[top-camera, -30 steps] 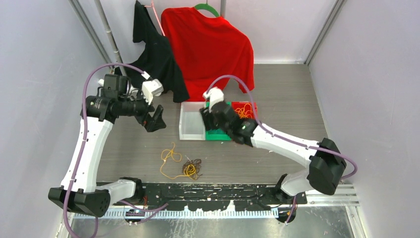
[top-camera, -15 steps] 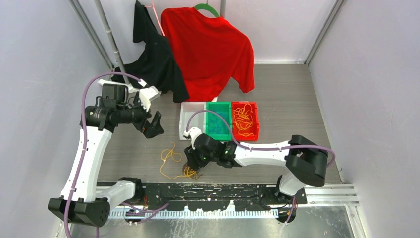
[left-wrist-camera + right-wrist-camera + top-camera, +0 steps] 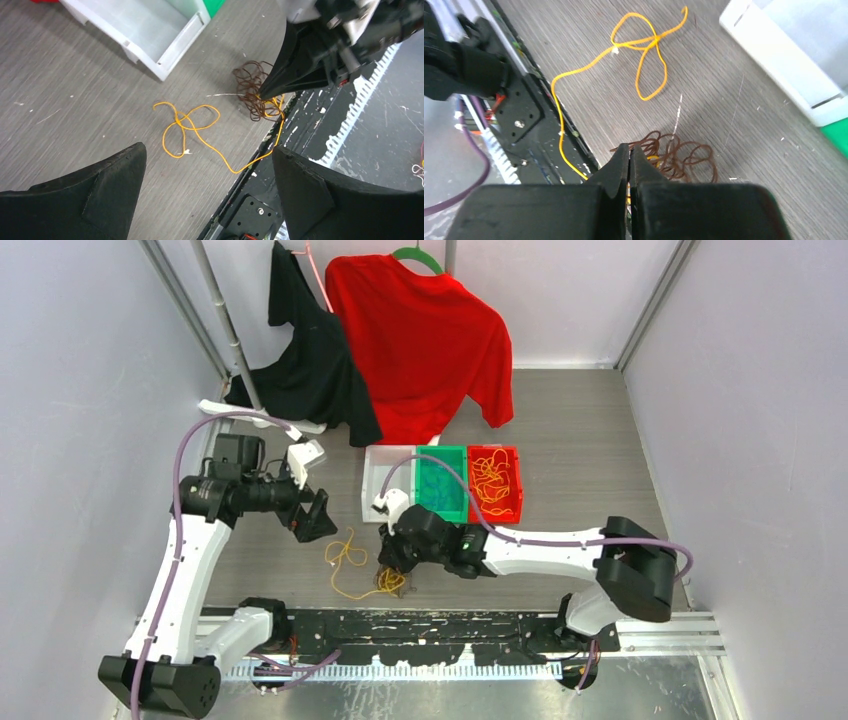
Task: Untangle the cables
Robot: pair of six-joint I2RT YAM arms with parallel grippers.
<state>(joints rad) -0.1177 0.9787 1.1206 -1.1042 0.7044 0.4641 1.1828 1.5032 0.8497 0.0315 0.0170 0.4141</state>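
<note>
Your right pincer (image 3: 629, 150) sits with its fingers pressed together, tips pointing down above the worktop (image 3: 580, 460) over the edge of the dark brown cable (image 3: 684, 157). That cable lies in a small coil close to the near edge. Whether a strand is caught between the tips cannot be told from any view.

The orange-yellow cable (image 3: 192, 122) lies in open loops just left of that coil. One long tail curves along the black base rail (image 3: 450, 625) and back into the brown coil, where the two cross.

Your left pincer (image 3: 207, 150) hovers spread wide above the orange loops, holding nothing.

Judge both strands as near weightless, limp and far thinner than a finger. They will likely slide out of a loose pinch, and will drag each other if pulled while crossed.

A sensible hold is the orange cable at its loose looped end, well clear of the knot. Pin the brown coil in place so the orange tail can draw out. A slow pull low over the worktop suits the job better than a lift, which would probably hoist the whole tangle together.
</note>
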